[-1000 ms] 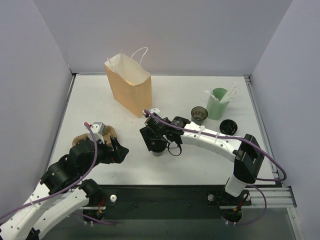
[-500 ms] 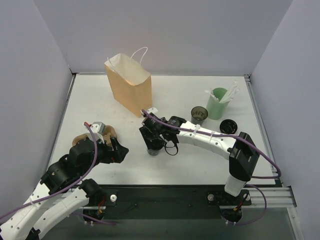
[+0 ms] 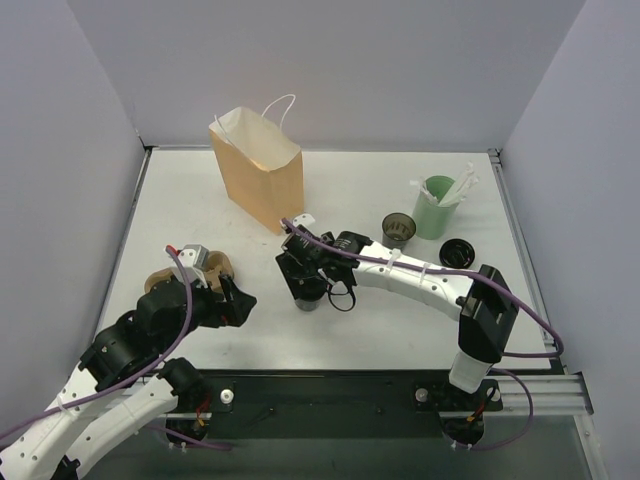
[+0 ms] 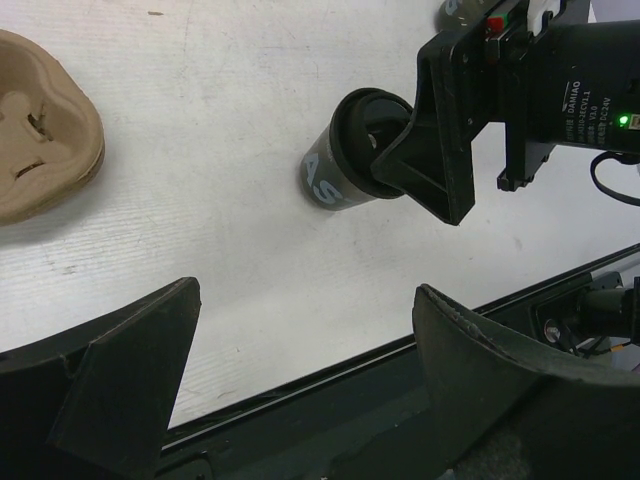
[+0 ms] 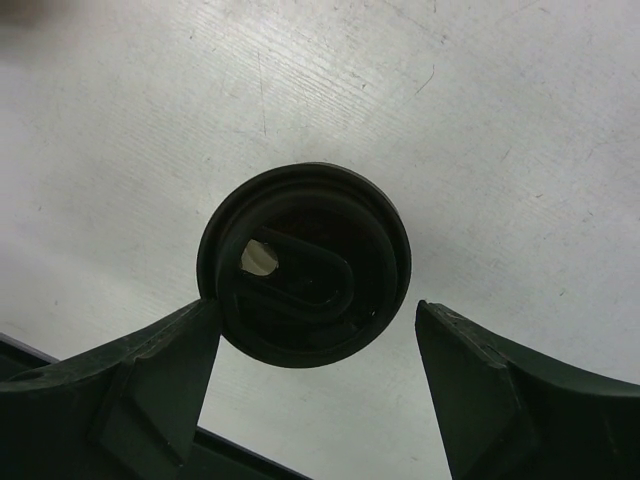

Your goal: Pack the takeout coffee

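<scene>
Black and blunt, the two fingers of the right claw [image 5: 315, 308] stand apart on either side of the takeout coffee [image 5: 305, 265]. In the wrist view one fingertip meets the rim of the black lid, while we see a sliver of desk [image 3: 200, 200] between the other and the lid, so the claw is wide enough to straddle the cup without clamping it. The cup stands upright near the middle of the desk, just near of the tan paper bag [image 3: 262, 180], with pale lettering on its dark side.

Compared with a second ago, we find the right claw and its forearm shifted a little to the left, and the cup beneath it sits slightly further left too. Since half a second ago we see almost no change.

Behind the right arm stand an open dark cup [image 3: 398, 228], a pale green cup [image 3: 435, 205] holding white sticks, and a loose black lid [image 3: 458, 250].

The left claw [image 4: 305, 290] hangs wide and empty at the near left, as before. The brown pulp tray [image 4: 40, 130] lies just beside it on the left.
</scene>
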